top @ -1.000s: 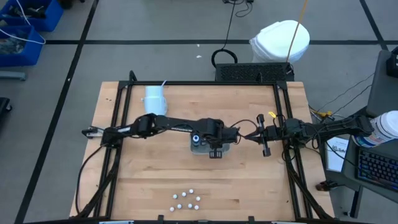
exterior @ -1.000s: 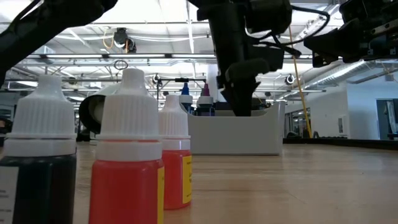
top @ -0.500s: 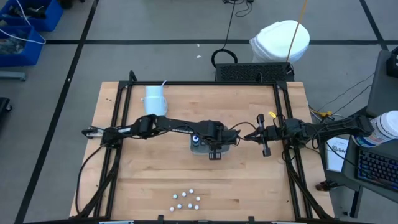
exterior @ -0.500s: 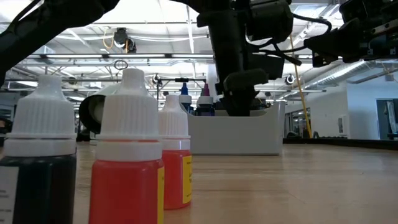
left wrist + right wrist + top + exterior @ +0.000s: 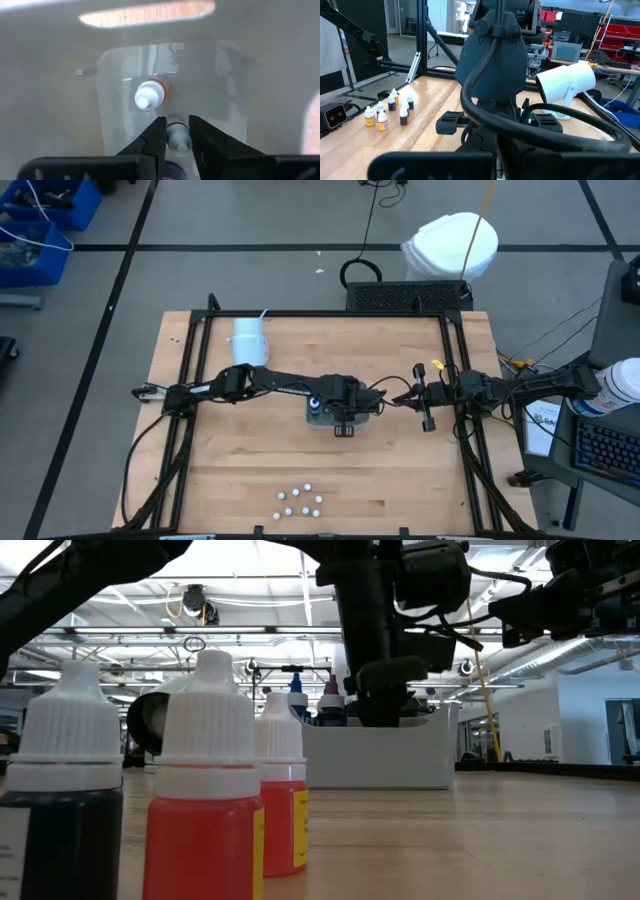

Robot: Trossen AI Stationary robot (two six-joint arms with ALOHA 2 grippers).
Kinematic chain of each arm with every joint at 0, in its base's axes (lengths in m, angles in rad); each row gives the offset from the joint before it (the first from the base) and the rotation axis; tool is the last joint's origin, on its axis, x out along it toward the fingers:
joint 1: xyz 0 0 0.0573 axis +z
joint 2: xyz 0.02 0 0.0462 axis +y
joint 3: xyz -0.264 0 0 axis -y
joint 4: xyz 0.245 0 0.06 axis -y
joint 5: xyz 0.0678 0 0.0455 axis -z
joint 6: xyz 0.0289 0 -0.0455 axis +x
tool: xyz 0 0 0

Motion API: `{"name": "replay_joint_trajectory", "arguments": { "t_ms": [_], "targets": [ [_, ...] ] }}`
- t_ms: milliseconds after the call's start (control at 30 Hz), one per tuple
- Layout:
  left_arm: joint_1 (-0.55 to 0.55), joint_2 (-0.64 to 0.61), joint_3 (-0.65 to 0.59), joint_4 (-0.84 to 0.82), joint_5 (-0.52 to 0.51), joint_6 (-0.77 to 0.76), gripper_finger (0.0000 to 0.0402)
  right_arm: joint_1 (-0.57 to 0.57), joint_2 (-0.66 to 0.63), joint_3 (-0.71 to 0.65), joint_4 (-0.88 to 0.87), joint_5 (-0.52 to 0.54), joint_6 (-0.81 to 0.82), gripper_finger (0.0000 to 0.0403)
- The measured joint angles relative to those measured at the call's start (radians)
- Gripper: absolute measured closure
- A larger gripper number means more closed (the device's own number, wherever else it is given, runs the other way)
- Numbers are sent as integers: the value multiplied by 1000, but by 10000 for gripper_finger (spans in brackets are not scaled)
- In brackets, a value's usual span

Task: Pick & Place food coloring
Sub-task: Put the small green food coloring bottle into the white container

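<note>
Light wooden table (image 5: 250, 470): left gripper (image 5: 174, 134) inside the grey rectangular tray (image 5: 366, 419), fingers flanking a small white-capped bottle (image 5: 178, 140), grip indeterminate; right gripper (image 5: 428, 423) shut beside the tray

Foreground: the other arm (image 5: 495, 65), dark, bulky, filling the middle of the view, with a thick black cable (image 5: 520, 127) looping across its front.

Wooden counter (image 5: 427, 112): light planks, running off towards a black frame post (image 5: 423, 37).

Food coloring (image 5: 387, 111): a loose cluster of small white-capped bottles standing upright on the counter, well apart from the arm; some bodies orange-red, some dark.

White cylindrical device: on a stand beyond the arm.

Background: workshop with red racking (image 5: 620, 37).
</note>
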Motion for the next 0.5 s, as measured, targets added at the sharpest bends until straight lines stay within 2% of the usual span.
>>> {"name": "replay_joint_trajectory", "arguments": {
  "t_ms": [333,500],
  "targets": [
    [0,0,106,-69,-11,37,315,0,0,0,1,0,0,403],
    [0,0,114,-89,-17,16,314,0,0,0,1,0,-2,403]
  ]
}}
